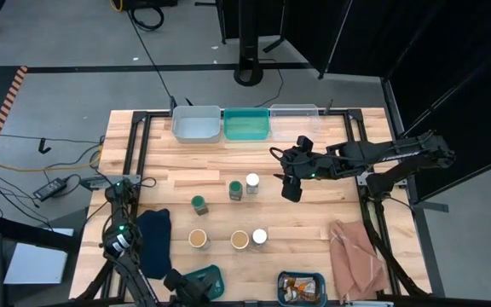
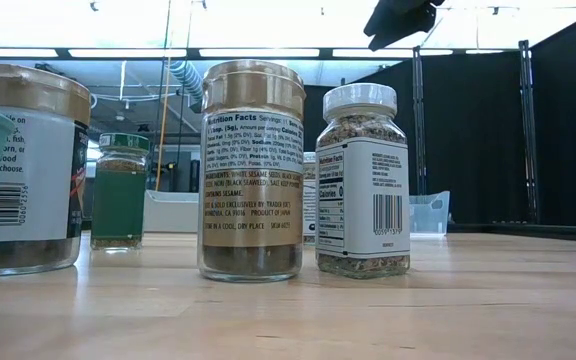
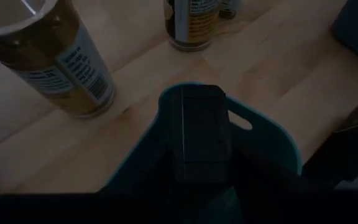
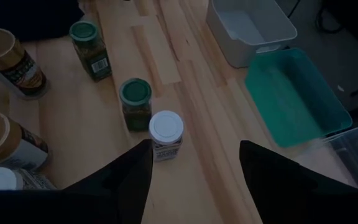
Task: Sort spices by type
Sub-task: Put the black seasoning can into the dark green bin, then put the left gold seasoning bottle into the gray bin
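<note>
Right hand (image 1: 291, 189) wide, mid-frame beside the jars.
Left hand (image 1: 196, 288), lower edge, over teal bin (image 1: 212, 275); grip unclear; surface (image 1: 169, 175) bare upper left.

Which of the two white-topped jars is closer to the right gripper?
The white-topped jar beside a green-topped jar, toward the bins. It stands just ahead of the open right gripper; the other white-topped jar stands next to a tan-topped jar.

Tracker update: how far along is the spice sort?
Done: brown packets lie in the near bin. In hand: left gripper over the small teal bin; right gripper, open, hovers near a white-top jar. Left: six jars stand unsorted on the table.
</note>
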Robot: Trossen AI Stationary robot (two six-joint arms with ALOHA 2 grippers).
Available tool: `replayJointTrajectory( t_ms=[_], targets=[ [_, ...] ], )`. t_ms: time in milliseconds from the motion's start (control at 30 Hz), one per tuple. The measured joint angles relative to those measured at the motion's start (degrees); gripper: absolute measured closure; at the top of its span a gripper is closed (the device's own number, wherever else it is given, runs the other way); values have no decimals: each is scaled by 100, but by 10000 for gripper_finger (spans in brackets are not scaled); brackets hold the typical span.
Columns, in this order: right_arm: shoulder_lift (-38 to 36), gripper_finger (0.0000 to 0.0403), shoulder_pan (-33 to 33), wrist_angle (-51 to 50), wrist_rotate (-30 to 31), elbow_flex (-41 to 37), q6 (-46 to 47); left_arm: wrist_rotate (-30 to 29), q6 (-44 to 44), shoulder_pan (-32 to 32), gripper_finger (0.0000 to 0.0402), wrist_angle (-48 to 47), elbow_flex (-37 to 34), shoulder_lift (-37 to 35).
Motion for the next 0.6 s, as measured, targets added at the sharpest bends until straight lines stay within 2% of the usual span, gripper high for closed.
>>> replayJointTrajectory(
  t_ms=[267, 600],
  targets=[
    [0, 154, 0, 0, -1, 0, -70, 4, 25, 0, 209, 0, 0, 0],
    [0, 149, -2, 58, 0, 0, -135, -53, 12, -2, 196, -41, 224, 0]
  ],
)
